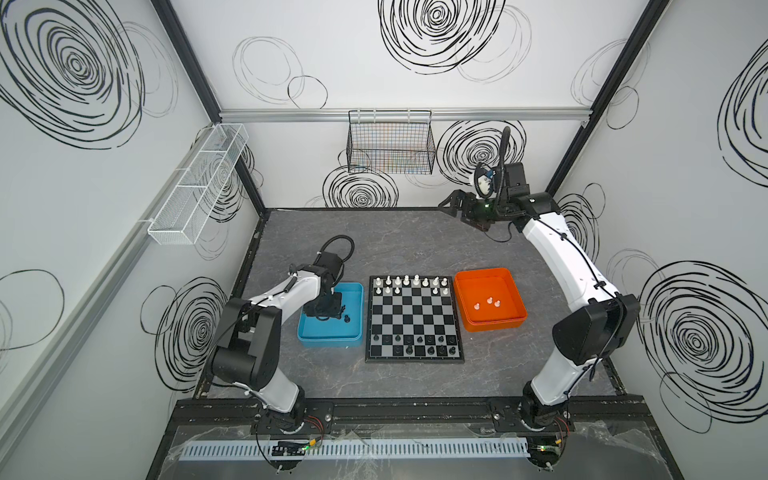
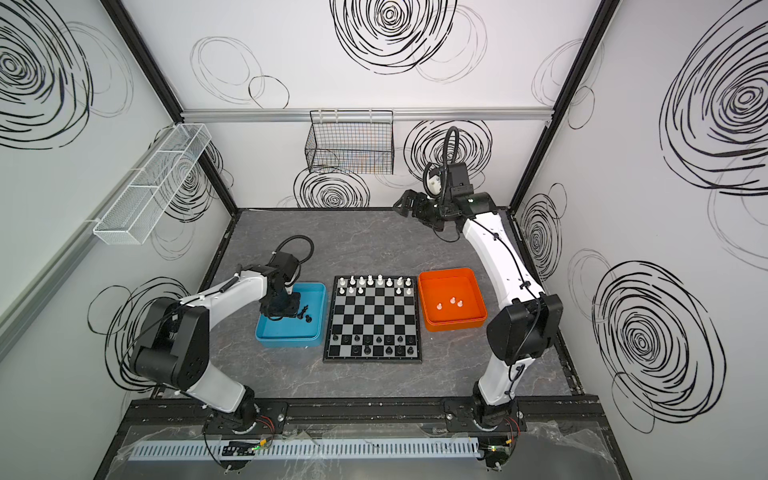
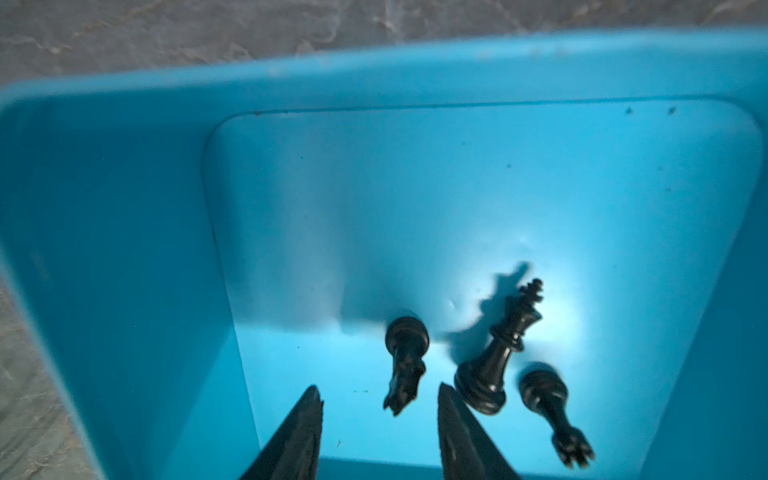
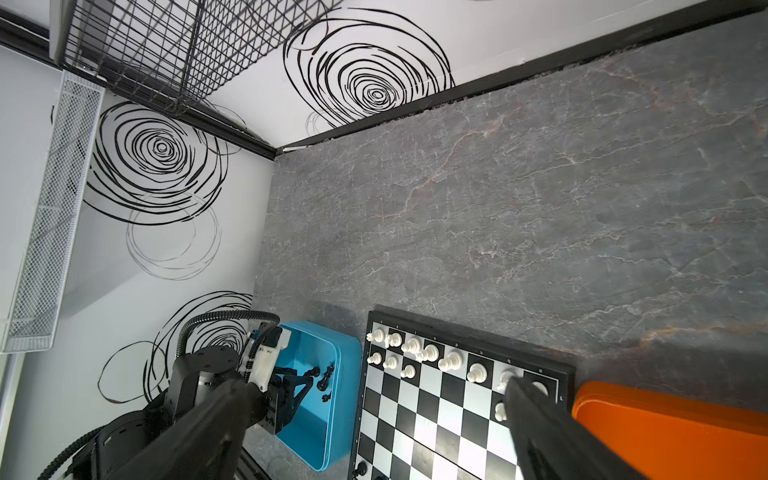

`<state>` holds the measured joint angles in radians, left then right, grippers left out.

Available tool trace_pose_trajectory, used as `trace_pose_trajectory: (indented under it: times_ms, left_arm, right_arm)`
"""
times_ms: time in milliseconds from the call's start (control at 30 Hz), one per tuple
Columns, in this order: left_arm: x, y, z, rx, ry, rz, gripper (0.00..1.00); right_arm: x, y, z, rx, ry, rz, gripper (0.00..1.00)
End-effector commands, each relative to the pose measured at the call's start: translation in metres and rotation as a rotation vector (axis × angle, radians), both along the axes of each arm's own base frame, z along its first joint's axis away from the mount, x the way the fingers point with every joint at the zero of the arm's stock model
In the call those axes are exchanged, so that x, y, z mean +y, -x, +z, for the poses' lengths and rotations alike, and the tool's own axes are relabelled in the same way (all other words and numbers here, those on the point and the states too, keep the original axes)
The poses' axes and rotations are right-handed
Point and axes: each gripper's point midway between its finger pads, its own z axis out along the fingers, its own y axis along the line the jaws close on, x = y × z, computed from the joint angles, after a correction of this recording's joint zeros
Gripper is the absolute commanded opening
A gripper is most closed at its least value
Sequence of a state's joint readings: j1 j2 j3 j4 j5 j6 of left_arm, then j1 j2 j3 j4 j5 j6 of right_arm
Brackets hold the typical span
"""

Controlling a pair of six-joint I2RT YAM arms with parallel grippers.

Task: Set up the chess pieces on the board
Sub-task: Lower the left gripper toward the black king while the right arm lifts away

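Note:
The board lies mid-table, with white chess pieces along its far rows and black ones along its near rows. Three white pieces stand in the orange tray. My left gripper is down inside the blue tray, open. A black knight lies just ahead of its tips, untouched. A black king has its base beside one finger, and another black piece lies past it. My right gripper hangs high at the back right, open and empty.
The blue tray sits against the board's left edge and the orange tray against its right edge. A black wire basket hangs on the back wall. A white mesh shelf is on the left wall.

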<state>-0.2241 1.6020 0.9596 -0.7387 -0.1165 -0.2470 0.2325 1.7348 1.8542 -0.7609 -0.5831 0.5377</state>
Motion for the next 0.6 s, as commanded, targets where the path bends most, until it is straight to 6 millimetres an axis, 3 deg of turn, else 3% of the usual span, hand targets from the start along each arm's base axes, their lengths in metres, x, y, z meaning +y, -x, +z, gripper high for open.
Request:
trace_pose_trajectory:
  times_ms: [0,367,567]
  left_arm:
    - [-0.002,0.0,0.005,0.013,-0.013,-0.018,0.46]
    - [-0.013,0.009,0.006,0.045,0.007,-0.033,0.42]
    - [-0.015,0.012,0.009,0.044,0.011,-0.038,0.41]
  right_arm:
    - [-0.005,0.007,0.02,-0.049,-0.024,-0.015,1.0]
    - [-0.004,0.006,0.031,-0.081,-0.066,-0.001,1.0]
    - [-0.005,0.006,0.023,-0.049,-0.08,-0.017,1.0]
